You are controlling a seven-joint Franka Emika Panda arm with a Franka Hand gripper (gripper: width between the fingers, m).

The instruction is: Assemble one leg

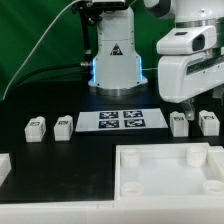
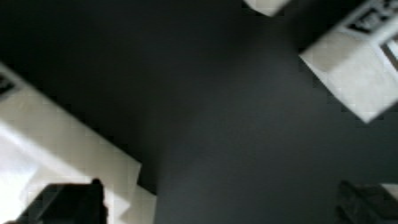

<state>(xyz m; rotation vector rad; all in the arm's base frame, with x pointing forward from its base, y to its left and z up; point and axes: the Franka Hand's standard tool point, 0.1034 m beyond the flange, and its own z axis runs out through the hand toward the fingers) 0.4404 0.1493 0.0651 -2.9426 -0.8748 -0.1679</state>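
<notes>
Four small white legs with tags lie on the black table in the exterior view: two at the left [image 1: 36,127] [image 1: 63,125] and two at the right [image 1: 179,123] [image 1: 208,122]. My gripper [image 1: 187,104] hangs at the exterior view's right, just above the two right legs and apart from them. In the wrist view the gripper [image 2: 222,205] is open, its dark fingers [image 2: 71,200] far apart with only bare table between them. A white tagged part [image 2: 350,62] shows at the picture's edge; I cannot tell which part it is.
The large white tray [image 1: 170,150] with round corner sockets lies at the front. The marker board [image 1: 120,120] lies between the leg pairs. The robot base [image 1: 117,60] stands behind. A white piece [image 1: 4,165] shows at the front left. A broad white surface [image 2: 54,135] fills one side of the wrist view.
</notes>
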